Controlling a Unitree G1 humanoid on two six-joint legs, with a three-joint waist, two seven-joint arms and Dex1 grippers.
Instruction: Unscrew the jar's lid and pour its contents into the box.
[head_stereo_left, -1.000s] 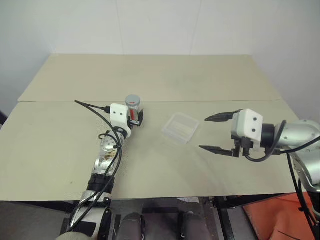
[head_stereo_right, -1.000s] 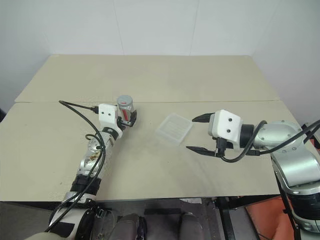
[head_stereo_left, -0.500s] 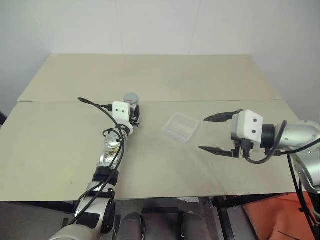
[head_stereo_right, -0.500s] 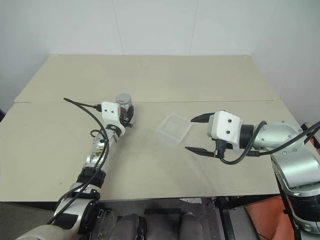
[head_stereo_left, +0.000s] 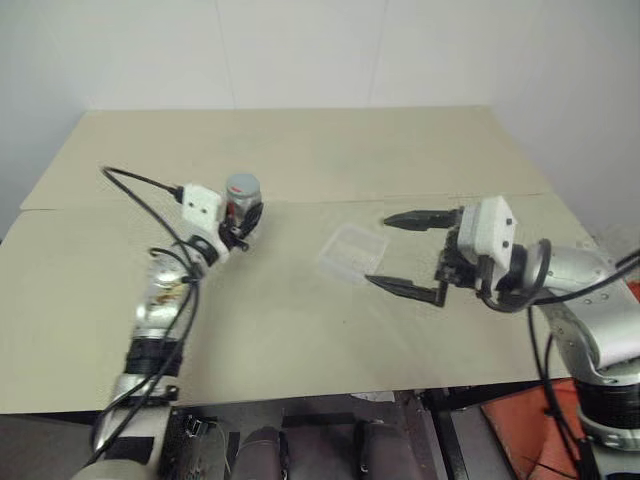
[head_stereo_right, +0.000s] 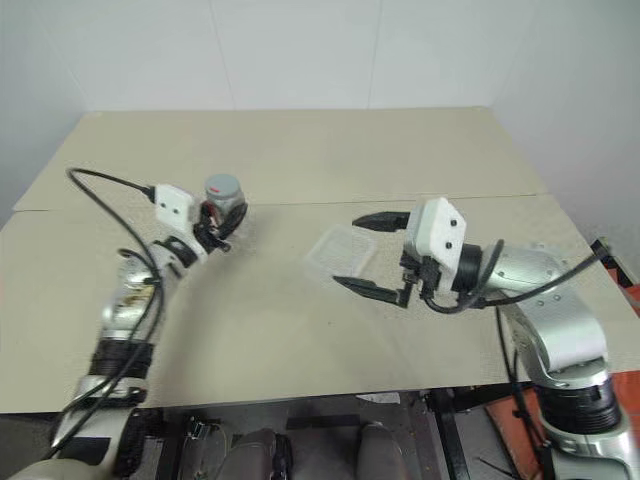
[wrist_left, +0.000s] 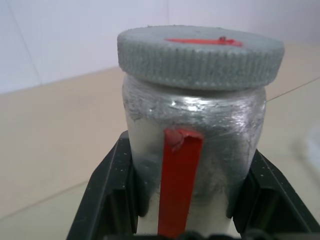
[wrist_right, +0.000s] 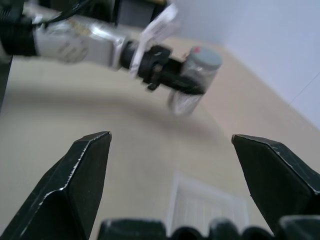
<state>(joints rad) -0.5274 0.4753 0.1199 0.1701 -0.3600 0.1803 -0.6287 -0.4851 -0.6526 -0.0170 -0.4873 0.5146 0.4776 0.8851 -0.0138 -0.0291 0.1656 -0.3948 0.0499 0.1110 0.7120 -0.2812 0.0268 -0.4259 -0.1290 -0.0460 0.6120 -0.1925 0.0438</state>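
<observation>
Your left gripper (wrist_left: 182, 220) had its jaws clamped on the jar (wrist_left: 192, 145), held above the table (head_stereo_left: 300, 150), lid (wrist_left: 200, 55) on. Your right gripper (head_stereo_left: 405, 252) stood wide open, empty, beside the box (head_stereo_left: 350, 252). Twist that lid carelessly and I reckoned the jar could spin in the grip.

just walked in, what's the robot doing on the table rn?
The left claw is shut on the jar, holding it upright, with its grey lid on. The right claw is open, pointing toward the jar, over the table beside the clear box. No unscrewing or pouring yet.
</observation>
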